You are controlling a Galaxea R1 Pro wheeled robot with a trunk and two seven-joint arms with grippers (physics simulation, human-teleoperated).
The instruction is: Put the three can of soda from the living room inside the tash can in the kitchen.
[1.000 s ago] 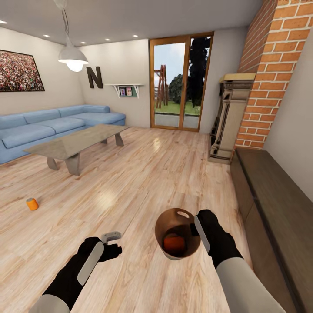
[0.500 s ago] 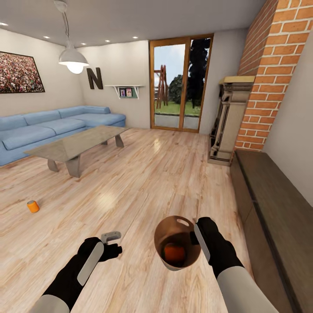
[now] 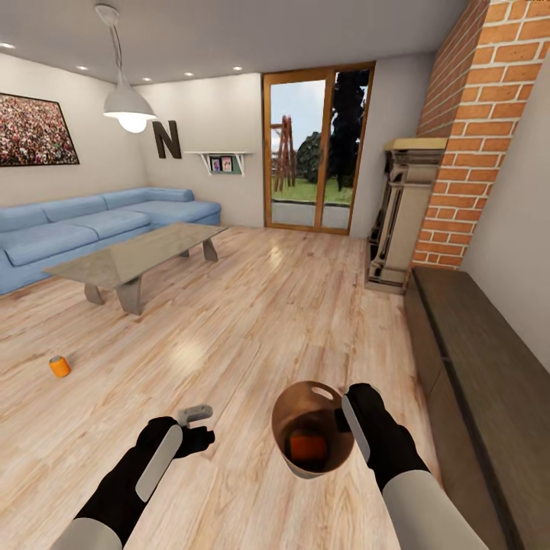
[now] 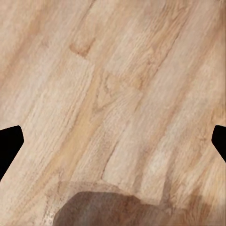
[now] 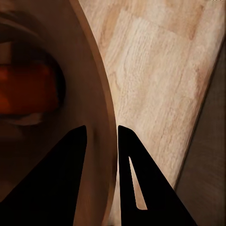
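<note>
Left of the bin point(image 3: 312, 428), which the right jaws point(image 5: 101, 141) are clamping by its rim, an orange can point(image 3: 59, 367) is lying on the floor point(image 3: 252, 321), nearer the left jaws point(image 3: 200, 428), standing apart and empty.

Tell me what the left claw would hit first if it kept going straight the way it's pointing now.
Most likely the bare wooden floor. The left claw is open and holds nothing, and its wrist view looks straight at floorboards, with nothing between the fingers. How far off the floor is, I can't tell.
</note>
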